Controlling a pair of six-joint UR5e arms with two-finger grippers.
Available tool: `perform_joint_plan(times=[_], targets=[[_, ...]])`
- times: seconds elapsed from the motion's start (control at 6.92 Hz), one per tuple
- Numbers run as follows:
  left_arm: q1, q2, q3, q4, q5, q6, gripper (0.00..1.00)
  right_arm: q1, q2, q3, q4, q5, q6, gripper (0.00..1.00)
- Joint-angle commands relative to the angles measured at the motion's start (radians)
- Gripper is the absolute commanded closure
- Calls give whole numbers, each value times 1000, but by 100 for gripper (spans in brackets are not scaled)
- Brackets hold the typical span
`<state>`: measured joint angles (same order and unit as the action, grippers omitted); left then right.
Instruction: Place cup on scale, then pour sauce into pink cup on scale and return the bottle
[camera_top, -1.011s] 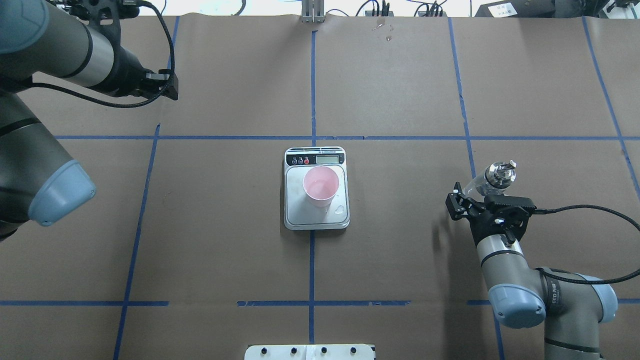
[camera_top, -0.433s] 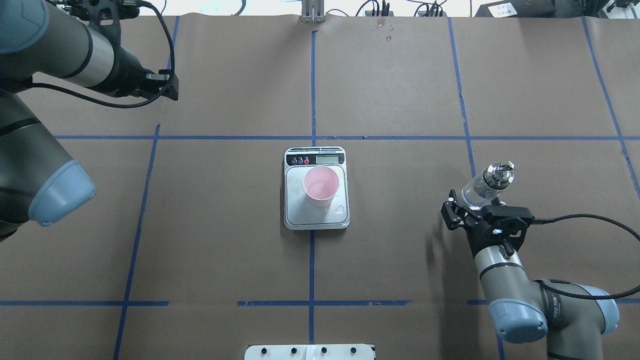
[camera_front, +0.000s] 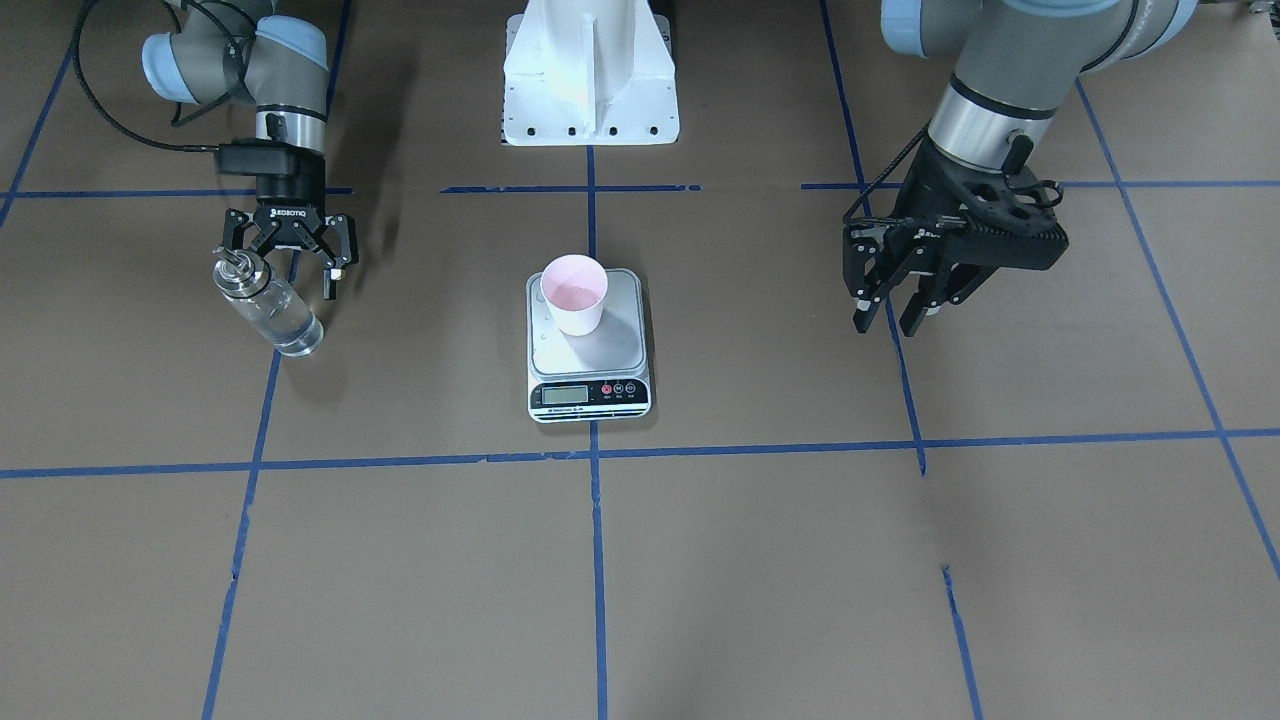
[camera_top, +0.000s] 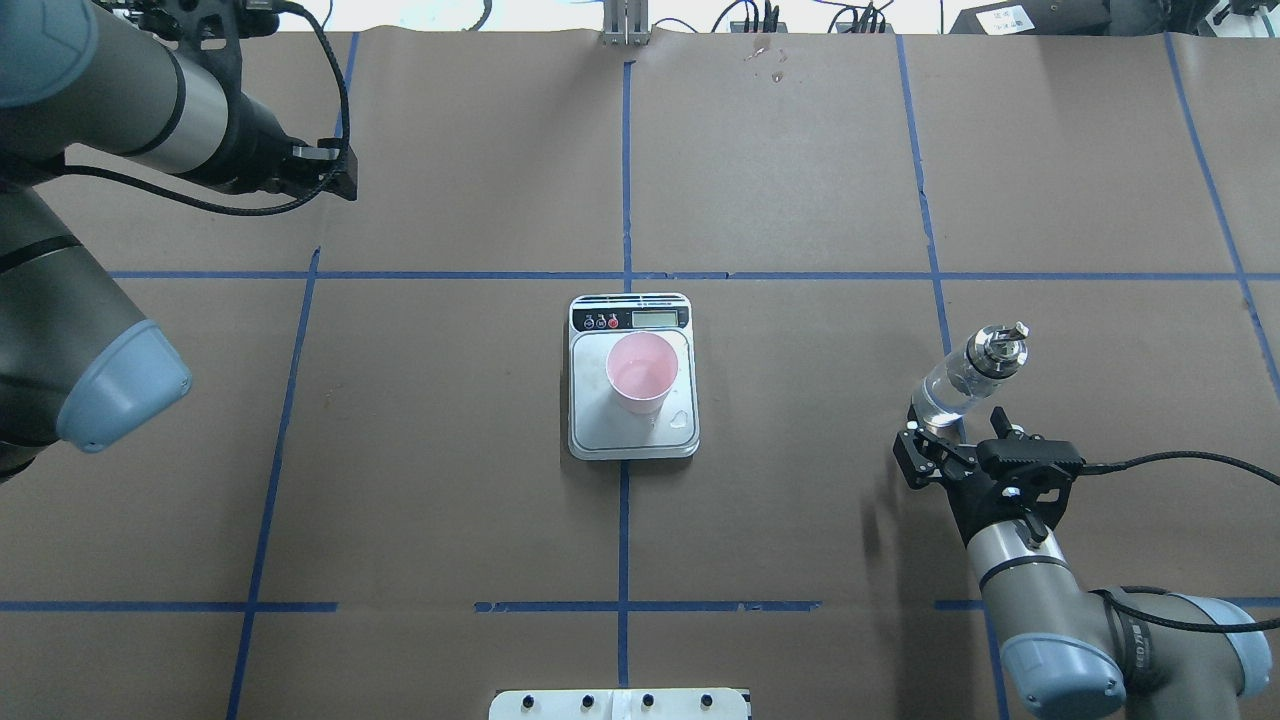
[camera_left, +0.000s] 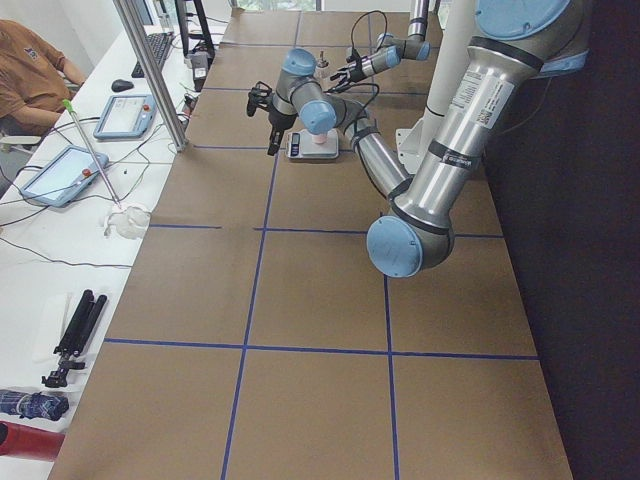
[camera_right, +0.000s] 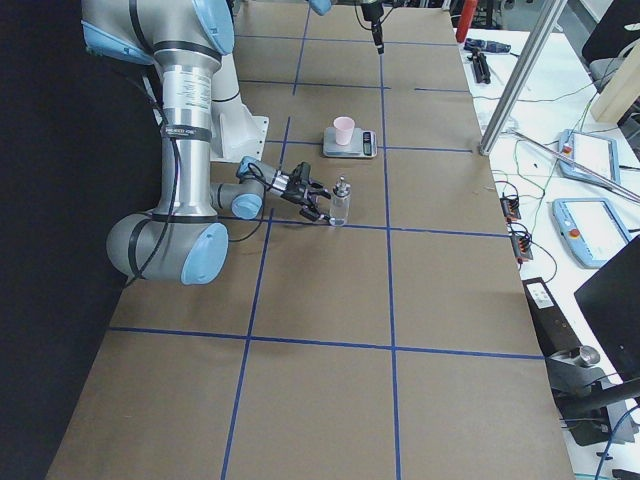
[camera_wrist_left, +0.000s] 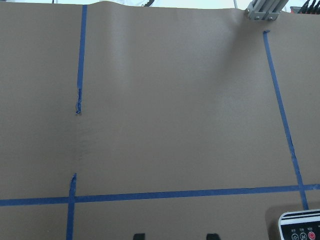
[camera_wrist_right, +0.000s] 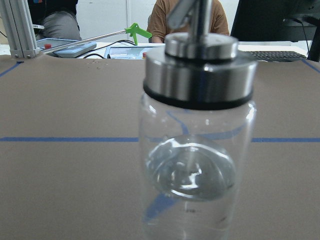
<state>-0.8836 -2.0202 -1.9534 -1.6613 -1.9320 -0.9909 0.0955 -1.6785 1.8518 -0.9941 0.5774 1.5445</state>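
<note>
**Right tool open, bottle standing by the surface's right edge**

Right tool (camera_top: 950, 435) sits low over the surface (camera_top: 800, 200) with its jaws spread and nothing in them. The bottle (camera_top: 960, 385) stands upright on its own base just in front of it, toward the surface's right edge and well apart from the scale (camera_top: 600, 430). My right wrist camera shows glass and metal collar filling the frame, with no finger beside either. I can't tell from the other views whether the fingertips flank the base or sit just short of it.

Left tool (camera_front: 888, 322) hangs above the far left part of the surface, jaws apart and empty, well away from everything.

The cup (camera_top: 641, 372) stands upright on the steel platform, toward the display end, at the middle of the surface. Its inside looks faintly glossy, so I judge some sauce is in it, though I can't read the level or the display.

My reading is that the cup placement is done, the pour looks done, and the bottle is set down. What's left seems to be only pulling the right arm clear without nudging the bottle.
</note>
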Motion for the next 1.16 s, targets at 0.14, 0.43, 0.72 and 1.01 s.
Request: perform_joint_plan(times=[0.14, 0.43, 0.72, 1.01], targets=[[-1, 1, 1, 0, 1, 2, 49, -46, -114, 94, 2, 21, 2, 0], [-2, 6, -1, -2, 1, 14, 49, -37, -228, 202, 3, 175, -4, 0], [-2, 12, 2, -2, 2, 17, 49, -17, -298, 185, 125, 254, -143, 0], [-5, 27, 2, -3, 1, 27, 49, 97, -352, 117, 329, 434, -298, 0]])
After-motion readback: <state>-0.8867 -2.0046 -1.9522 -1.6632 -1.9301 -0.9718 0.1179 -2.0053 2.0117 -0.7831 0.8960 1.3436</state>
